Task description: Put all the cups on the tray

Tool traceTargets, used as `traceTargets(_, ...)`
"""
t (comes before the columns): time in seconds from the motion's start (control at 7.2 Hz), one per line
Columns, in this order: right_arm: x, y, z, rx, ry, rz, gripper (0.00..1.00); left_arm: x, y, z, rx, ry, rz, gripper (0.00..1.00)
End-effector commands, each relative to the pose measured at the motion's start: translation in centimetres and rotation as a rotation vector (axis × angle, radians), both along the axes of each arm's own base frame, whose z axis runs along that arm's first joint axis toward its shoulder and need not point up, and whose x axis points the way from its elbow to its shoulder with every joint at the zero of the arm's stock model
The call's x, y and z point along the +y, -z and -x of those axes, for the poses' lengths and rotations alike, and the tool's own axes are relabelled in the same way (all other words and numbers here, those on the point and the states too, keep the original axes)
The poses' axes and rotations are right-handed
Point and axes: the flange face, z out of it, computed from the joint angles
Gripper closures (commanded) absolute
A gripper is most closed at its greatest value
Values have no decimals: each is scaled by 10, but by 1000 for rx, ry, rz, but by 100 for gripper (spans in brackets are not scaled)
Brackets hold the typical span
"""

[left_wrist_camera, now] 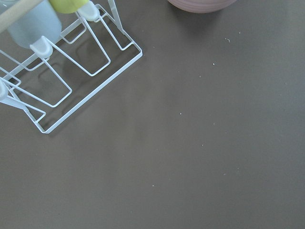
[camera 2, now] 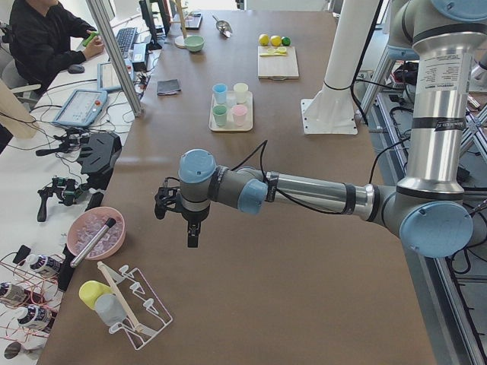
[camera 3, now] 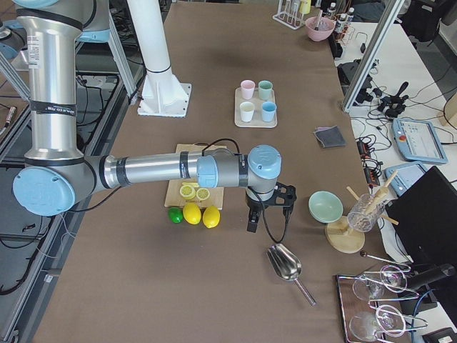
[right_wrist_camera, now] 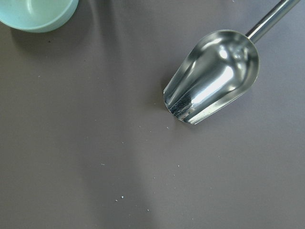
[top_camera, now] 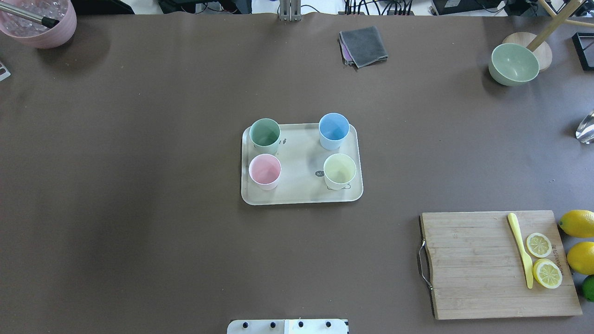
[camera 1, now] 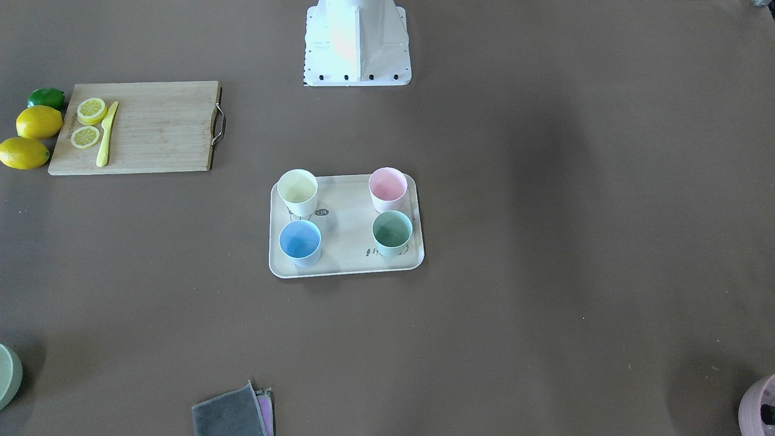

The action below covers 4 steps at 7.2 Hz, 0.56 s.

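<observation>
Left gripper [camera 2: 192,236] and right gripper [camera 3: 253,219] hang above the counter [camera 1: 545,254], spread or pressed together unclear; yellow cup [camera 1: 298,191], pink cup [camera 1: 387,188], blue cup [camera 1: 300,241] and mint cup [camera 1: 392,231] stand on the tray [camera 1: 348,236].

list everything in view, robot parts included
cups: 4, yellow, pink, blue, mint green, on tray
tray: 1, cream, centre
cutting board: 1, wood, robot's right
knife: 1, yellow, on board
lemon slices: 2, yellow, on board
lemons: 2, yellow, beside board
lime: 1, green, beside board
bowl: 1, green, far right
cloths: 2, grey over pink, far edge
container: 1, pink, far left
scoop: 1, metal, right end
left gripper: 1, black, left end, state unclear
right gripper: 1, black, right end, state unclear
</observation>
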Motion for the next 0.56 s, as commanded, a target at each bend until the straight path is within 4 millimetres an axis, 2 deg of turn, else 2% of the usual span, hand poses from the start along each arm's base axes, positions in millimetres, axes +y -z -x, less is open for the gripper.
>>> traceTargets(0.0, 1, -1, 0, -4, -1, 5, 0, 1, -1, 1, 0, 2, 0, 2)
traceTargets(0.42, 0, 0, 0, -4, -2, 3, 0, 1, -3, 1, 0, 2, 4, 2)
